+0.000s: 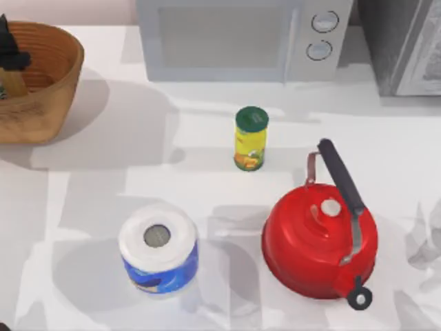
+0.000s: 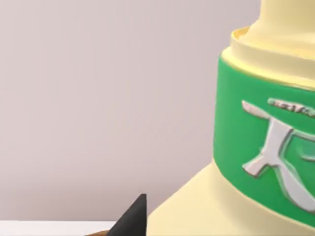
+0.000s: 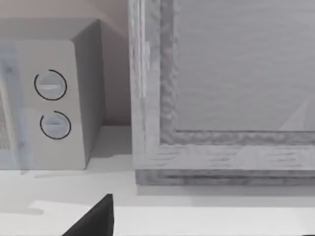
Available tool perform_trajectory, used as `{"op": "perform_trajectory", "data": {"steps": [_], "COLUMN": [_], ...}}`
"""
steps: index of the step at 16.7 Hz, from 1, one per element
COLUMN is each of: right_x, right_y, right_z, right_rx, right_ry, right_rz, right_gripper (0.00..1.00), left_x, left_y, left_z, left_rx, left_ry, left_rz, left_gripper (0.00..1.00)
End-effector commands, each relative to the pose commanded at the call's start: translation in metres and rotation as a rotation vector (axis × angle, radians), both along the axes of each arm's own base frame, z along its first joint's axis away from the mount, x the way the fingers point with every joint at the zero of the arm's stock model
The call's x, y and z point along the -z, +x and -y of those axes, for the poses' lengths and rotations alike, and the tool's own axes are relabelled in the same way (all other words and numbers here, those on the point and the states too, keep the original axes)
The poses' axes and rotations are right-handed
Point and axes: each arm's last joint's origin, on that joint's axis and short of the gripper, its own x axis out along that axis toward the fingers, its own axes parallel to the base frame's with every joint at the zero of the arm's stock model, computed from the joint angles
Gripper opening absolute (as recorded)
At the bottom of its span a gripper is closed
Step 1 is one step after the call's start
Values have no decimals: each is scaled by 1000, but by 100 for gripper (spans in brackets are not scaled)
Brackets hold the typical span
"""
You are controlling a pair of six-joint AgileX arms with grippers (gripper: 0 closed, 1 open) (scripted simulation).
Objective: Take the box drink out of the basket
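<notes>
Left end effector (image 1: 7, 48) sits inside the basket (image 1: 52, 83) at the table's far left corner, apparently positioned to grip the box drink (image 2: 256, 142) for lifting out. In the left wrist view the drink's pale body and green band loom very close beside one dark fingertip (image 2: 133, 219), so the drink looks to be between the fingers, though I cannot tell whether they are pinching it. Right end effector (image 3: 96, 219) hangs idle off to the right, short of the microwave (image 1: 241, 38); its finger spread is also unclear.
</notes>
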Motion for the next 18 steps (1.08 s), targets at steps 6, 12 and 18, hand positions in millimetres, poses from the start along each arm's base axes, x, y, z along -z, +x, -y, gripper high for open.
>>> {"op": "perform_trajectory", "data": {"steps": [6, 12, 18], "right_x": [0, 0, 0], "right_y": [0, 0, 0], "right_z": [0, 0, 0], "right_rx": [0, 0, 0], "right_ry": [0, 0, 0], "right_rz": [0, 0, 0], "right_gripper": [100, 100, 100], "left_x": [-67, -129, -133], "left_y": [7, -2, -4], "left_z": [-1, 0, 0], "left_rx": [0, 0, -1], "left_ry": [-1, 0, 1], "left_rz": [-1, -1, -5], "left_gripper": [0, 0, 0]}}
